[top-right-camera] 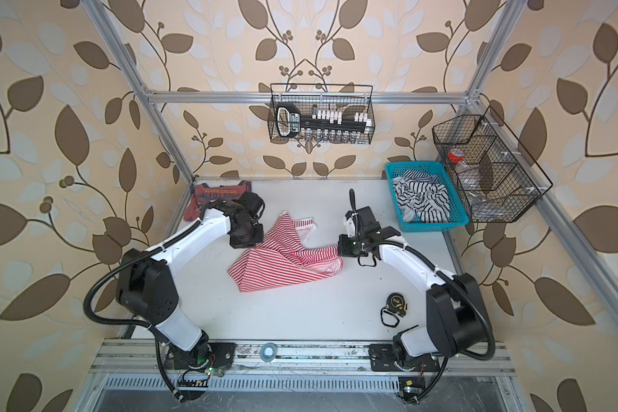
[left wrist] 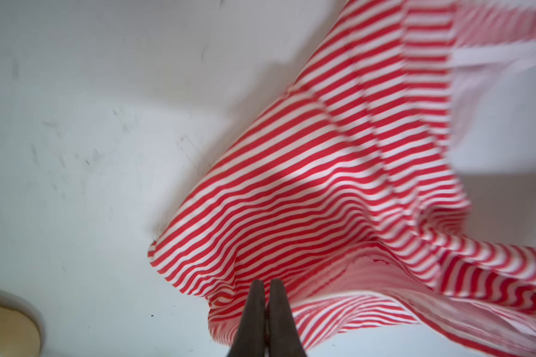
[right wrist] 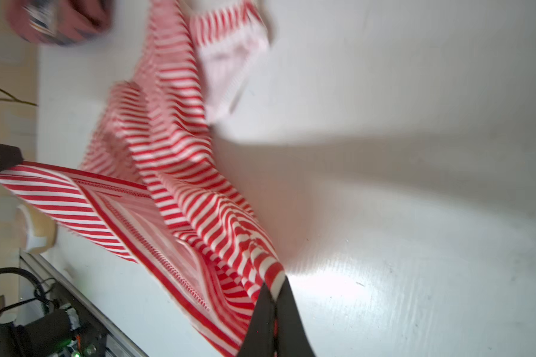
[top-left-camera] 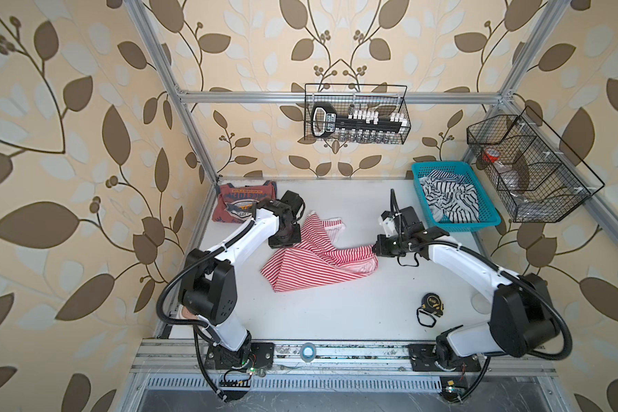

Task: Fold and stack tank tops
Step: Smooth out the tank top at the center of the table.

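The red-and-white striped tank top (top-left-camera: 318,260) (top-right-camera: 286,258) lies crumpled mid-table, lifted at two edges. My left gripper (left wrist: 267,282) is shut on its left edge, fingertips hidden under the wrist in both top views. Over at the cloth's right end, my right gripper (top-left-camera: 373,248) (top-right-camera: 339,248) (right wrist: 274,287) is shut on a bunched edge; the cloth (right wrist: 183,185) stretches away from it. The striped cloth (left wrist: 322,185) hangs just beyond the left fingers. The dusty red tank top (top-left-camera: 239,203) (top-right-camera: 207,196) (right wrist: 56,21) lies folded at the table's far left corner.
A teal basket (top-left-camera: 443,164) holding black-and-white striped cloth stands at the far right. A black tape measure (top-left-camera: 430,303) lies near the right arm's base. Wire baskets (top-left-camera: 528,167) hang on the back and right frame. A tape roll (top-left-camera: 307,351) sits on the front rail.
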### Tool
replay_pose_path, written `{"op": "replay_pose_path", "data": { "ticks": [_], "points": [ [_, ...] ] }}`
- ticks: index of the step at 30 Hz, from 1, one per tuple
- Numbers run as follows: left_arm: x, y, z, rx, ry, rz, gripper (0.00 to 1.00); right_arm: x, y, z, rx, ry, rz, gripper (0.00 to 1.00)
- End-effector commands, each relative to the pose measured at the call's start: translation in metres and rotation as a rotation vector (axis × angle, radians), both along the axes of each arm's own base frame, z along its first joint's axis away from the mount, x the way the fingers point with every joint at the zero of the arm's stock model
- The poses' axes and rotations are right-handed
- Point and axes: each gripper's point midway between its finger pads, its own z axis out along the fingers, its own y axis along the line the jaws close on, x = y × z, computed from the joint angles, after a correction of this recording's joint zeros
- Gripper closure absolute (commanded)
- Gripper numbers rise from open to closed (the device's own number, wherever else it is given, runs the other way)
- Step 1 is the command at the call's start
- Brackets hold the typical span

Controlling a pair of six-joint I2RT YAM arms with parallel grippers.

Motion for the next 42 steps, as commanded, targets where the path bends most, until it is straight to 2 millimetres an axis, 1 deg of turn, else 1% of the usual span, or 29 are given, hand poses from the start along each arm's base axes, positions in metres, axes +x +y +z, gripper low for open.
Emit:
{"op": "replay_pose_path", "data": {
  "ticks": [1,2,4,5,7,8,10,13,15,17,19,21,23,26,29,30,31,33,34,36,37,38,39,41,42],
  "points": [
    [-0.003,0.011,0.088,-0.004,-0.218,-0.050,1.00,0.010,-0.014,0.079,0.028,-0.214,-0.046,1.00],
    [-0.004,0.012,0.109,-0.015,-0.275,-0.055,1.00,0.010,-0.017,0.100,0.041,-0.267,-0.054,1.00],
    [-0.010,0.015,0.157,-0.047,-0.406,-0.068,1.00,0.004,-0.027,0.147,0.064,-0.390,-0.081,1.00],
    [-0.014,0.016,0.176,-0.062,-0.459,-0.075,1.00,0.000,-0.031,0.167,0.073,-0.439,-0.091,1.00],
    [-0.027,0.019,0.219,-0.108,-0.589,-0.091,1.00,-0.017,-0.038,0.210,0.105,-0.548,-0.101,1.00],
    [-0.034,0.020,0.234,-0.129,-0.637,-0.101,1.00,-0.026,-0.041,0.229,0.125,-0.594,-0.102,1.00],
    [-0.054,0.022,0.267,-0.183,-0.743,-0.125,1.00,-0.047,-0.043,0.259,0.169,-0.664,-0.083,1.00],
    [-0.078,0.026,0.293,-0.236,-0.831,-0.150,1.00,-0.075,-0.043,0.284,0.220,-0.704,-0.047,1.00],
    [-0.087,0.024,0.300,-0.261,-0.854,-0.170,1.00,-0.092,-0.038,0.298,0.272,-0.719,-0.005,1.00],
    [-0.090,0.022,0.304,-0.281,-0.869,-0.185,1.00,-0.104,-0.034,0.308,0.316,-0.733,0.032,1.00],
    [-0.084,0.021,0.303,-0.281,-0.880,-0.180,1.00,-0.110,-0.031,0.314,0.338,-0.745,0.053,1.00],
    [-0.069,0.020,0.297,-0.248,-0.870,-0.161,1.00,-0.103,-0.032,0.313,0.314,-0.739,0.042,1.00],
    [-0.050,0.019,0.291,-0.205,-0.858,-0.149,1.00,-0.086,-0.034,0.306,0.261,-0.721,0.017,1.00],
    [-0.007,0.013,0.286,-0.124,-0.840,-0.132,1.00,-0.047,-0.030,0.296,0.191,-0.678,0.012,1.00],
    [0.044,0.007,0.292,-0.079,-0.820,-0.116,1.00,0.003,-0.026,0.300,0.214,-0.647,0.021,1.00],
    [0.062,0.007,0.299,-0.087,-0.827,-0.110,1.00,0.021,-0.028,0.304,0.231,-0.649,0.015,1.00],
    [0.078,0.008,0.309,-0.109,-0.841,-0.100,1.00,0.038,-0.030,0.314,0.257,-0.667,0.011,1.00],
    [0.105,0.013,0.332,-0.185,-0.894,-0.076,1.00,0.063,-0.032,0.338,0.327,-0.725,0.026,1.00],
    [0.115,0.013,0.347,-0.259,-0.933,-0.078,1.00,0.073,-0.032,0.354,0.390,-0.764,0.056,1.00],
    [0.126,0.015,0.380,-0.430,-1.026,-0.102,1.00,0.082,-0.030,0.387,0.536,-0.832,0.111,1.00],
    [0.129,0.018,0.398,-0.505,-1.081,-0.104,1.00,0.079,-0.026,0.407,0.604,-0.879,0.157,1.00],
    [0.130,0.023,0.411,-0.547,-1.131,-0.099,1.00,0.078,-0.025,0.421,0.653,-0.911,0.180,1.00],
    [0.126,0.023,0.426,-0.582,-1.190,-0.111,1.00,0.075,-0.025,0.437,0.688,-0.952,0.197,1.00],
    [0.113,0.026,0.449,-0.601,-1.292,-0.127,1.00,0.066,-0.023,0.461,0.724,-1.017,0.239,1.00],
    [0.103,0.026,0.462,-0.606,-1.342,-0.143,1.00,0.059,-0.022,0.472,0.733,-1.050,0.262,1.00]
  ]
}}
